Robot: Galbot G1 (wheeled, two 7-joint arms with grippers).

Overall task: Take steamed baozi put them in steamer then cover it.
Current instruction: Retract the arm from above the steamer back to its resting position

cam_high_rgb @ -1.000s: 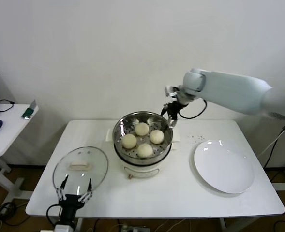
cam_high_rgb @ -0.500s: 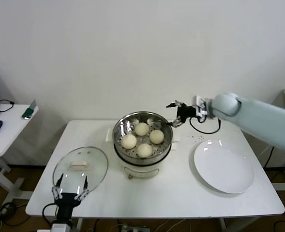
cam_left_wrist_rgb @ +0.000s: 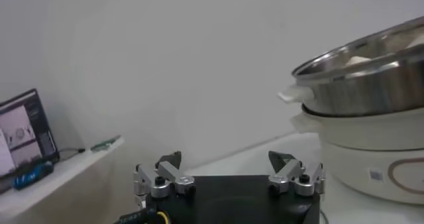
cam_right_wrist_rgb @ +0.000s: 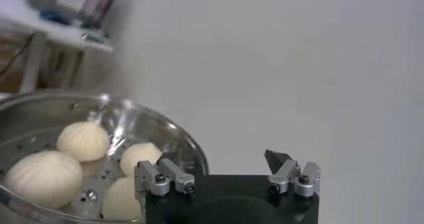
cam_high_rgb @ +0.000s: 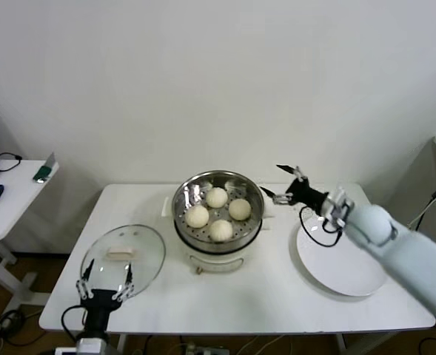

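Several cream-white baozi (cam_high_rgb: 217,197) lie in the shiny steel steamer (cam_high_rgb: 179,203) on its white pot base at the table's middle. The glass cover (cam_high_rgb: 140,244) with its cream handle lies flat on the table at the front left. My left gripper (cam_high_rgb: 105,278) stands open at the cover's near edge, nothing between its fingers. My right gripper (cam_high_rgb: 284,185) hangs open and empty just right of the steamer. The right wrist view shows the baozi (cam_right_wrist_rgb: 83,140) in the steamer (cam_right_wrist_rgb: 173,134) beyond the right gripper (cam_right_wrist_rgb: 222,158). In the left wrist view the steamer (cam_left_wrist_rgb: 371,79) rises beyond the left gripper (cam_left_wrist_rgb: 225,159).
A flat white plate (cam_high_rgb: 342,255) lies on the white table (cam_high_rgb: 277,288) at the right, under my right forearm. A small side table (cam_high_rgb: 7,203) with a few items stands off to the left. A white wall is close behind.
My right arm has drawn back from the steamer's far right rim, moving right toward the plate. My left gripper is still at the cover's near edge.
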